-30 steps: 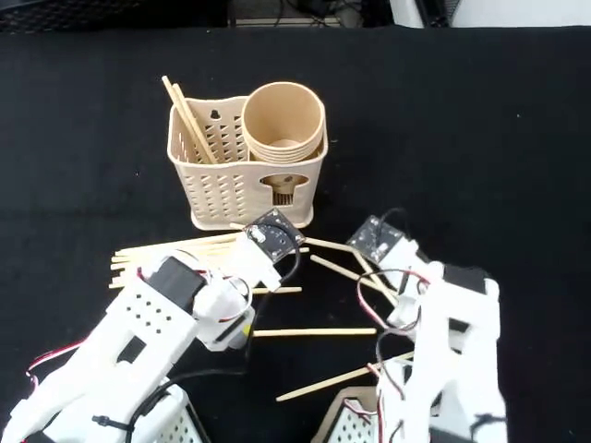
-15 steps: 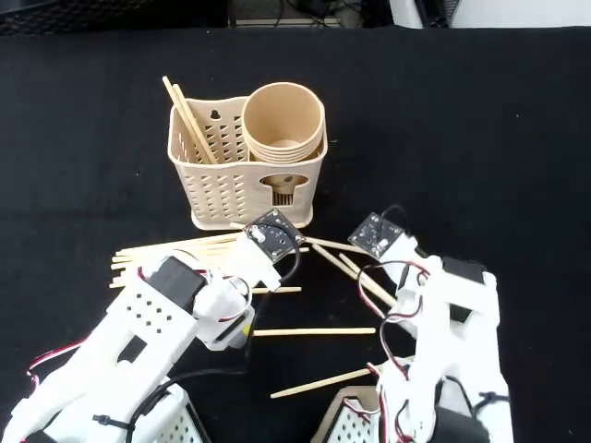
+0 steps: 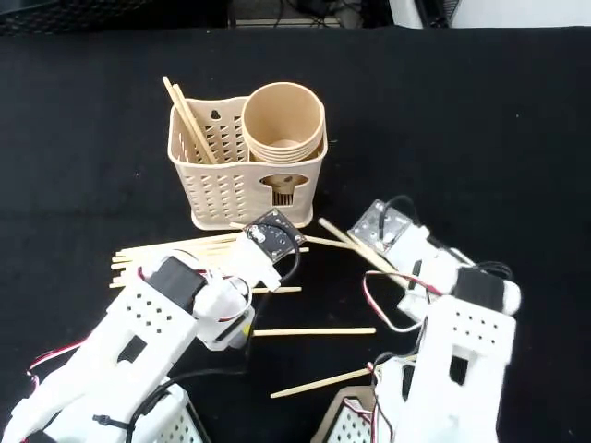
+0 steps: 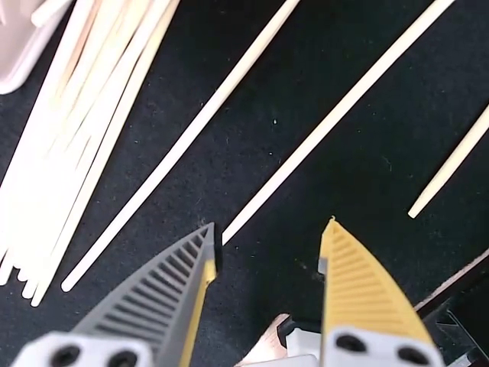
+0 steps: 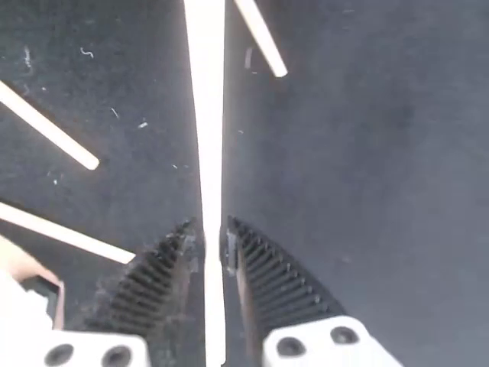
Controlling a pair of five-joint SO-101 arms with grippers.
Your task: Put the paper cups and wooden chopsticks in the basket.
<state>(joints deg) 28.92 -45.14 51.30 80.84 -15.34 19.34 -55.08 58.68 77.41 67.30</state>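
A beige perforated basket (image 3: 242, 181) stands at the back left of the black cloth, holding stacked paper cups (image 3: 283, 120) and two upright chopsticks (image 3: 189, 122). My right gripper (image 3: 388, 247) (image 5: 210, 229) is shut on two wooden chopsticks (image 5: 205, 115) (image 3: 349, 240), which point toward the basket's front corner. My left gripper (image 4: 270, 229) (image 3: 262, 249) hangs open just above the cloth in front of the basket, over a loose chopstick (image 4: 336, 115). A bundle of chopsticks (image 3: 171, 251) (image 4: 69, 153) lies beside it.
More single chopsticks lie on the cloth at the front: one level (image 3: 314, 331) and one slanted (image 3: 323, 381). Two white perforated arm bases (image 3: 175, 420) (image 3: 355, 426) sit at the near edge. The cloth to the right of the basket is bare.
My right gripper has risen with the chopsticks in it, lifting their far ends toward the basket. The left arm has kept still.
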